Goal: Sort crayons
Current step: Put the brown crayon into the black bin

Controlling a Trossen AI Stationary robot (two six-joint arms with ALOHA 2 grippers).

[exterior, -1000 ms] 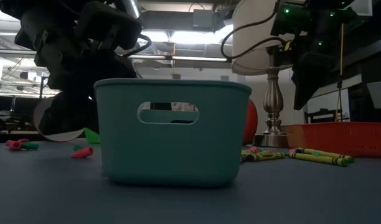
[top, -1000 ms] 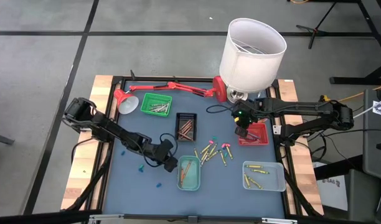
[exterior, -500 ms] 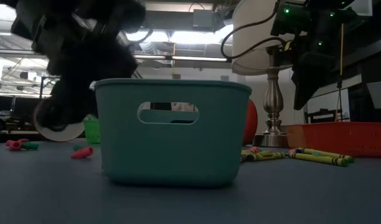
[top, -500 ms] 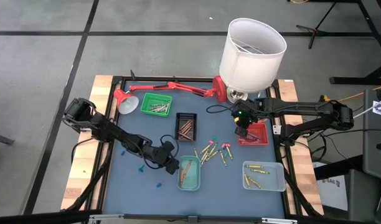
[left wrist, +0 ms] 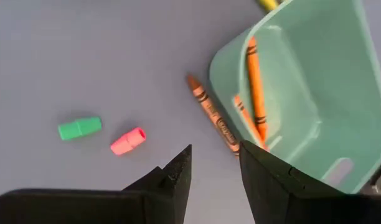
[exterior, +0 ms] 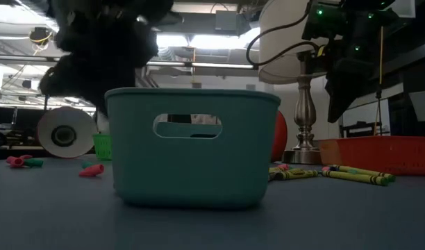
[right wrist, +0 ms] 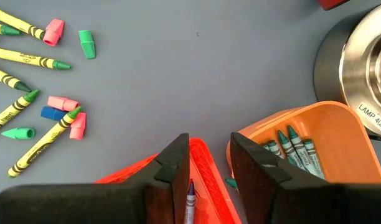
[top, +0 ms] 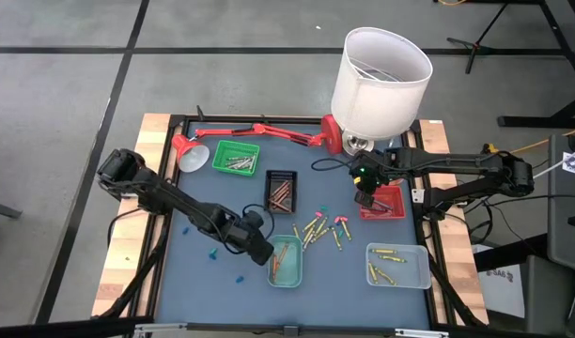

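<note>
Loose crayons lie mid-table, mostly yellow ones. My left gripper is open and empty, just left of the teal tray, which holds orange crayons. One orange crayon lies on the mat beside that tray, just past my fingertips. My right gripper is open above the red tray. A bluish crayon shows in its gap; I cannot tell whether a finger touches it.
A green tray, a dark tray and a clear tray with yellow crayons stand on the mat. An orange tray with green crayons sits by the lamp base. A red desk lamp, a white lampshade and eraser caps are also there.
My left gripper has risen and shifted a little toward the teal tray, uncovering the desk lamp's round head in the low view.
</note>
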